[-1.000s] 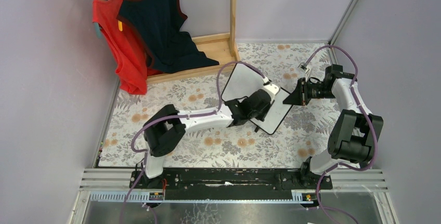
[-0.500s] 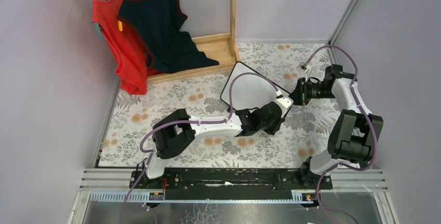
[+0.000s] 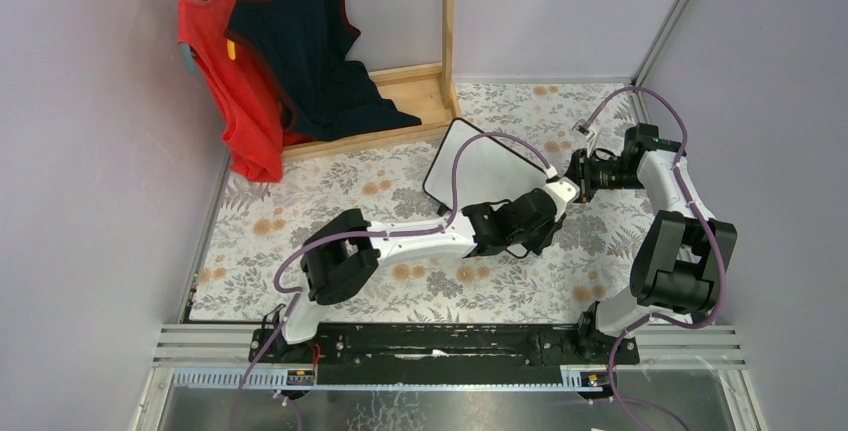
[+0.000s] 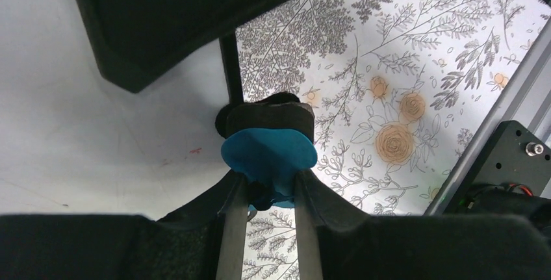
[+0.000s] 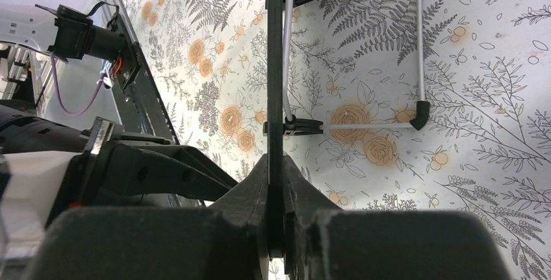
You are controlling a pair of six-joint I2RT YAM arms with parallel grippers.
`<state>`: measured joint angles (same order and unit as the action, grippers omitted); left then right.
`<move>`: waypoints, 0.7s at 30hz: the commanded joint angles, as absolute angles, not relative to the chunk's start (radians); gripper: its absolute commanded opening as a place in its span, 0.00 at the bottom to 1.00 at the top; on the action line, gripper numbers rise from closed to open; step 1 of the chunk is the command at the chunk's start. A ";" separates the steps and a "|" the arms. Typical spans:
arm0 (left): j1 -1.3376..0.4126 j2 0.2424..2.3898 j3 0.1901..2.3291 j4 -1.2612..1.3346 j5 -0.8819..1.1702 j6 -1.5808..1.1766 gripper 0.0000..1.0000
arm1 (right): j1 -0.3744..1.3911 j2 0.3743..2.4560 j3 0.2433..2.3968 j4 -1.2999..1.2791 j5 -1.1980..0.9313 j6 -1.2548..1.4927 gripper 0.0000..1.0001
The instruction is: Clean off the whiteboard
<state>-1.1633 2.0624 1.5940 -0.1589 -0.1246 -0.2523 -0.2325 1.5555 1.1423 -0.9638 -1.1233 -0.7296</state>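
— Right, item one?
— Whiteboard [image 3: 488, 173]: upper middle of the overhead frame, propped at a tilt on the floral cloth [image 3: 400, 286]. It is a flat white panel with a thin black frame and rounded corners. Behind it is a wire stand with black feet [image 5: 421, 112]. I judge it light, stiff and glossy-slick, so it would likely skate or tip under a wipe. Best hold is the frame edge, never the face.
— Who has it?
— Right gripper [image 5: 276, 182]: fingers pinched onto the board's edge, which runs edge-on up the middle of that wrist view.
— Item two?
— Eraser [image 4: 269, 150]: small and rounded, blue body with a dark, soft-looking layer. Left gripper [image 4: 265, 192] has it clamped between both fingers, at the board's black border, centre of that wrist view. I can't tell whether it touches. A faint red fleck [image 4: 195, 151] shows on the white.
— Surroundings?
— Red top [image 3: 225, 81] and dark top [image 3: 310, 51] hang on a wooden rack [image 3: 447, 31], upper left.
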 commanded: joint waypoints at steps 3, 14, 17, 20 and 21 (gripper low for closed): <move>-1.120 2.067 1.611 -0.094 -0.159 -0.219 0.00 | -0.204 1.565 1.151 -1.047 -1.140 -0.719 0.00; -1.014 1.988 1.473 -0.059 -0.154 -0.224 0.00 | -0.203 1.569 1.153 -1.051 -1.142 -0.724 0.00; -0.996 1.972 1.457 -0.056 -0.159 -0.220 0.00 | -0.204 1.569 1.153 -1.051 -1.141 -0.723 0.00; -0.982 1.955 1.445 -0.059 -0.169 -0.213 0.00 | -0.204 1.571 1.152 -1.049 -1.138 -0.722 0.00; -0.978 1.948 1.442 -0.061 -0.170 -0.212 0.00 | -0.204 1.572 1.152 -1.050 -1.138 -0.722 0.00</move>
<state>-1.0458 1.9690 1.4673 -0.1104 -0.0574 -0.2478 -0.2214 1.5688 1.1427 -0.9520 -1.1366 -0.7292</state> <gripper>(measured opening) 0.260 0.130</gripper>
